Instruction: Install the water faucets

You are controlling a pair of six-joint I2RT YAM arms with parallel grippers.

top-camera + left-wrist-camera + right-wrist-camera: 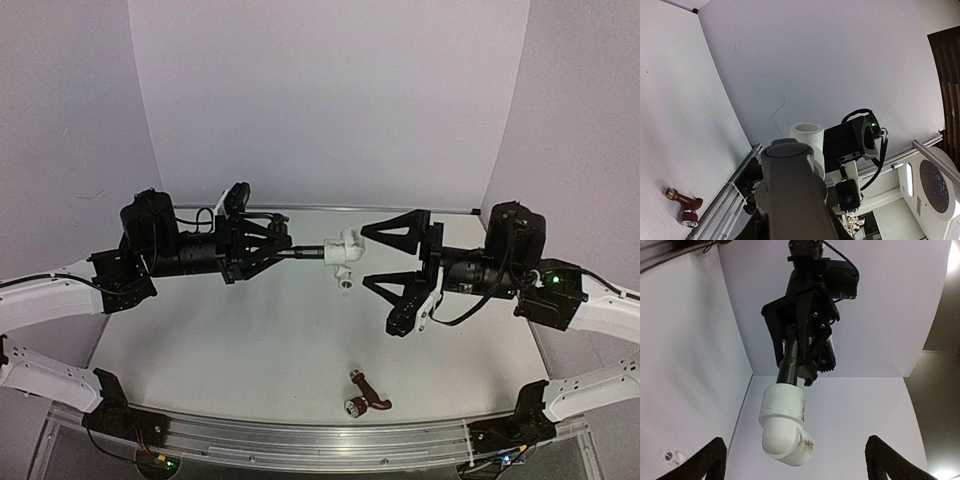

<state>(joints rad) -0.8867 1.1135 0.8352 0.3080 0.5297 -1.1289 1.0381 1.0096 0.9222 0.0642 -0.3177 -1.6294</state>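
Reaching level over the table (220,340) with the left gripper (285,250) clamped narrow on the dark grey faucet (308,253), its tip sitting inside the white elbow fitting (345,255). Facing it with the right gripper (366,258) spread wide, flanking the fitting. Leaving the reddish-brown faucet (366,396) lying on the table near the front rail, well apart.

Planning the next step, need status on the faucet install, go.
Left gripper shut on dark grey faucet, white elbow on its tip. Right gripper open, facing the elbow, not touching. Reddish-brown faucet lying on table, path unobstructed.
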